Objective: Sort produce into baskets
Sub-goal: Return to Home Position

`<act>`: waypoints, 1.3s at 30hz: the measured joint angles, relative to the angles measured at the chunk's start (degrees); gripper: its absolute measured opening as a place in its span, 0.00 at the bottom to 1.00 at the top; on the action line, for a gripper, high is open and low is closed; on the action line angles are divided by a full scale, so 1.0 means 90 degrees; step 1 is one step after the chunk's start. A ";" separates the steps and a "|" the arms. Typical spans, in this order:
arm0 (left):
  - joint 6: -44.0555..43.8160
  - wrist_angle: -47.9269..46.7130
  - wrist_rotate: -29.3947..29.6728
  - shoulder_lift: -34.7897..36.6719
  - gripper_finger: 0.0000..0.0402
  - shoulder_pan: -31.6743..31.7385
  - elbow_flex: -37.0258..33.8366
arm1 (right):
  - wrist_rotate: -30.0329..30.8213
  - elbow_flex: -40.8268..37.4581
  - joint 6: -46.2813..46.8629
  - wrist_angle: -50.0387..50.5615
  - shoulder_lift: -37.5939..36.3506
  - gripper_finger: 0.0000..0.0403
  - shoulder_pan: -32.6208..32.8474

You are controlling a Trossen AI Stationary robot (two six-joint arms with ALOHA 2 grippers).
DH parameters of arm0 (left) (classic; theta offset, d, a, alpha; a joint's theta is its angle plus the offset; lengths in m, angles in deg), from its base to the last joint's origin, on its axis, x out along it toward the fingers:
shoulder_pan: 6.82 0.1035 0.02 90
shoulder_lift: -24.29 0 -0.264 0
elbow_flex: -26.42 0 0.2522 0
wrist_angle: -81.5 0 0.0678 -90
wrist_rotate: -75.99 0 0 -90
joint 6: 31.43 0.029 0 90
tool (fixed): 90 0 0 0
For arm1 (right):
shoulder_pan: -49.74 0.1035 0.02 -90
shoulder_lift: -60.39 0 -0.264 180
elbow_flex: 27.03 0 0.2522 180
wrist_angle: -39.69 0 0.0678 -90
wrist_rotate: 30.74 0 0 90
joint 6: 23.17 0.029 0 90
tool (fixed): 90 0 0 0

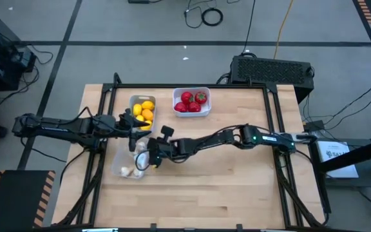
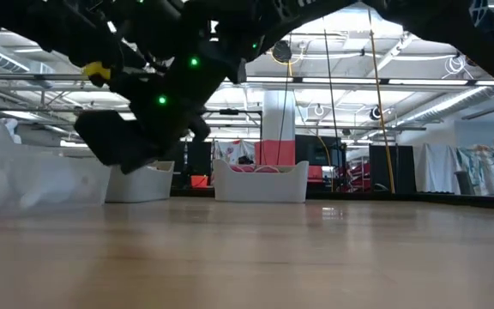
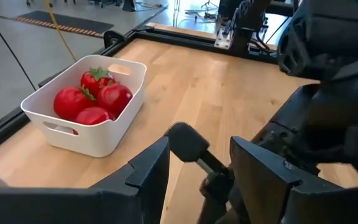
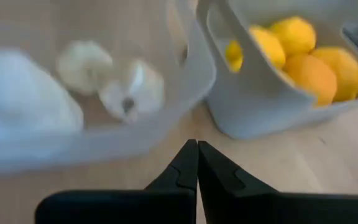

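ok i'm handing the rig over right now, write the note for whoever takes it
Left gripper: open, holding nothing, beside the grey basket of lemons.
Right gripper: shut on nothing, at the clear bin that holds the garlic bulbs.
Red fruits are in the white basket.
Done: all visible produce is sorted, nothing loose in view.
Left: probably just send both grippers home. Go carefully, as they sit close together.
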 joint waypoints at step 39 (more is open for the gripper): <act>-0.0179 0.4047 0.0043 0.0090 0.44 -0.1766 -0.2040 | -0.2198 -1.1583 0.0968 -0.8402 -0.7930 0.00 0.0819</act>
